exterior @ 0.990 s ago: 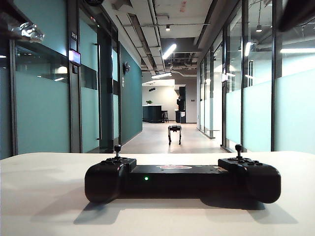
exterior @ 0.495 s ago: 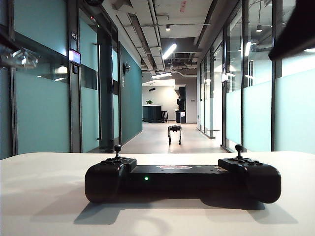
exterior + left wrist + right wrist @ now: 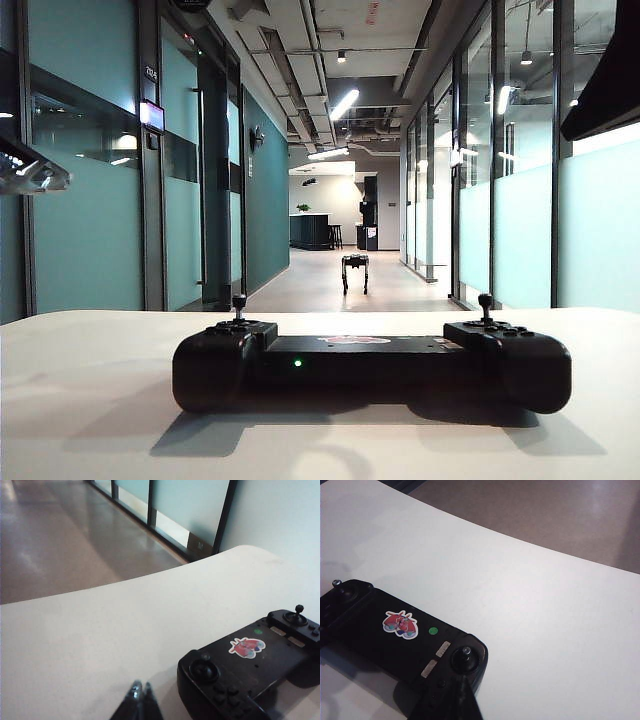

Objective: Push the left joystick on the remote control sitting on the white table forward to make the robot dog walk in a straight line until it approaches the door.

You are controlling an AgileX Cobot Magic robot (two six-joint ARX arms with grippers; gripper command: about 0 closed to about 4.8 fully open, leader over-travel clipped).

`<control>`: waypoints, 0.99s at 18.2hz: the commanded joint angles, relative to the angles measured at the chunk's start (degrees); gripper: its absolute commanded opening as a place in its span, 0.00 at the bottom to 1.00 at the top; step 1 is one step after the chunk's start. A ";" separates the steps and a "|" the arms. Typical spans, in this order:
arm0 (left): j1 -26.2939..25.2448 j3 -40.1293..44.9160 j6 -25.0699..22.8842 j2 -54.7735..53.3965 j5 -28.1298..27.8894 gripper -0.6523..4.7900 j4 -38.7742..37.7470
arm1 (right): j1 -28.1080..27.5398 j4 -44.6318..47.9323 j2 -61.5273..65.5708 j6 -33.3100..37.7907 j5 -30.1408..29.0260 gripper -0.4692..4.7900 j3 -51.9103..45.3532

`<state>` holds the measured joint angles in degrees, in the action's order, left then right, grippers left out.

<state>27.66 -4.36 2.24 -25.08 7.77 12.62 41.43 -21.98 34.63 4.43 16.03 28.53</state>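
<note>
1. Left fingers: pressed together, tips touching, nothing between them. Hang above the desk just off the left handle of the remote control, clear of it. Appear in the exterior view at the left edge, raised well above the desk surface.
2. Right fingers: closed to a single dark wedge, holding nothing. Point down toward the right handle of the remote control, well above the right joystick. Show in the exterior view only as a dark bulk at the upper right corner, high above the controller.
3. Remote control: lies flat on the white desk, centred, green light lit, red-white logo facing up.
4. Left joystick: stands upright on the left handle, untouched by either set of fingers. Seen from above in the left wrist view; seen on the far handle in the right wrist view.
5. Robot dog: stands on all four legs far down the corridor, between the glass walls.
</note>
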 commanded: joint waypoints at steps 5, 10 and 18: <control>-0.04 1.16 -0.28 4.50 -0.72 0.11 4.66 | 0.04 0.79 -0.04 -0.11 0.11 0.08 0.15; -1.33 2.60 -0.26 12.96 -4.57 0.11 0.87 | 0.04 0.81 0.04 -0.11 0.13 0.08 0.15; -15.85 2.60 -0.24 22.93 1.01 0.11 -9.53 | 0.04 0.81 0.04 -0.11 0.11 0.08 0.15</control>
<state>13.17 -1.65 2.20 -3.01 7.40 4.14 41.43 -22.00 34.70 4.43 16.03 28.53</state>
